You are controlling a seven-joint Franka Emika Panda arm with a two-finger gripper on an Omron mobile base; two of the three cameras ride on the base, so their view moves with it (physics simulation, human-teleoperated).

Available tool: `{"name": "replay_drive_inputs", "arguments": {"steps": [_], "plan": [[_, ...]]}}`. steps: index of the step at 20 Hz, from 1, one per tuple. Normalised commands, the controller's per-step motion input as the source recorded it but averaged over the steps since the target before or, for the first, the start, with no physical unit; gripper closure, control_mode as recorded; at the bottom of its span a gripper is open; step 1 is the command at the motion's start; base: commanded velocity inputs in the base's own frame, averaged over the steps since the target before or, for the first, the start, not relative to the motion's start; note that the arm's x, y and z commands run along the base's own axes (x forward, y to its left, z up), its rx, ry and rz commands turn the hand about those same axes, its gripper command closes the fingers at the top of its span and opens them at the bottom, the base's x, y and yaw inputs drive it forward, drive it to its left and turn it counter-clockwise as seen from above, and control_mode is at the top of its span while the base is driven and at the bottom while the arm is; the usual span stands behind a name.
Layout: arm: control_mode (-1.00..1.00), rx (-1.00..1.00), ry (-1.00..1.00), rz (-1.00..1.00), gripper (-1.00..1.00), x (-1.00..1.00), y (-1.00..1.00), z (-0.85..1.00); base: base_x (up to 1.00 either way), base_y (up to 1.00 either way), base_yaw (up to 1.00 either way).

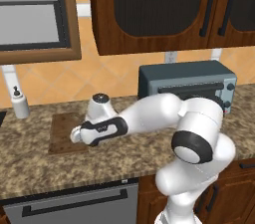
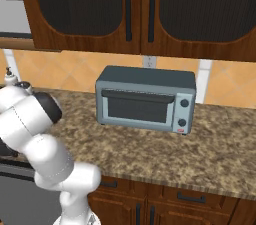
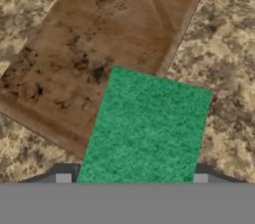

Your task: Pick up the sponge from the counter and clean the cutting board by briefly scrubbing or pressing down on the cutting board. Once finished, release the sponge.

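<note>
Where fingers clamp sponge (green face up), cutting board lies beneath on counter.

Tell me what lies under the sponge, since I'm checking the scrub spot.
Under the sponge lie the cutting board at its edge and the counter beside it; what it covers directly is hidden.

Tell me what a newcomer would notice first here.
The green sponge stands out in the hand view, held between the pincer tips above the edge of the brown cutting board. In the left base view, the white arm stretches over the speckled counter; a grey toaster oven stands behind.
</note>
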Motion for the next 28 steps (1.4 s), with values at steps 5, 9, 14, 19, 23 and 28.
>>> {"name": "replay_drive_inputs", "arguments": {"steps": [5,9,14,19,23,28], "plan": [[-1.00,-0.17,-0.01,0.01,1.00,0.00,1.00,0.42,0.00,0.00,0.00],[-1.00,0.06,0.14,0.12,1.00,0.09,0.87,0.14,0.00,0.00,0.00],[-1.00,0.01,0.16,0.20,1.00,0.23,0.63,-0.14,0.00,0.00,0.00],[-1.00,-0.09,0.03,0.08,1.00,0.35,0.02,-0.43,0.00,0.00,0.00],[-1.00,-0.10,0.00,0.00,1.00,0.22,0.00,-0.28,0.00,0.00,0.00],[-1.00,-0.01,0.00,0.00,1.00,0.00,0.04,-0.34,0.00,0.00,0.00]]}}
